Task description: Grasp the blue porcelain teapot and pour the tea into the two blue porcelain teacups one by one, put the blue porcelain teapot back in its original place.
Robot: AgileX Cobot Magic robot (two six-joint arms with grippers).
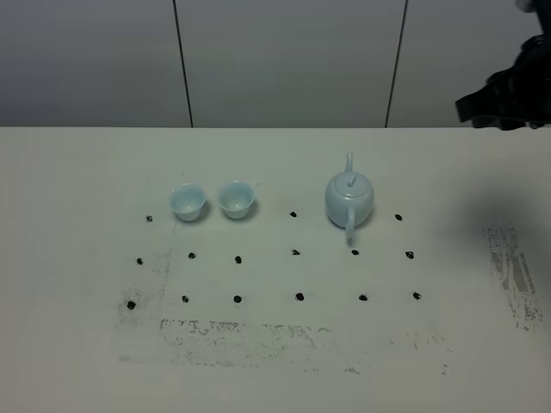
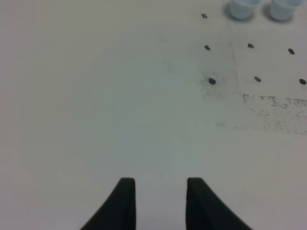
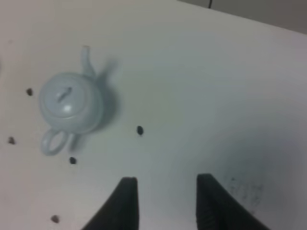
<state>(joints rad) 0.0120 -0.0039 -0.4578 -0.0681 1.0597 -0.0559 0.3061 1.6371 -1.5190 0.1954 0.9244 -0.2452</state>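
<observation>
Currently one teapot, two teacups, all upright.

Teapot stands upright on the table, right of centre, spout aimed at the far edge, handle toward the near edge. Well apart to its left sits the left teacup, and just beside it the right teacup, in one row with the teapot. Rows of dots lie before them. The right arm hangs over the far right corner.
</observation>
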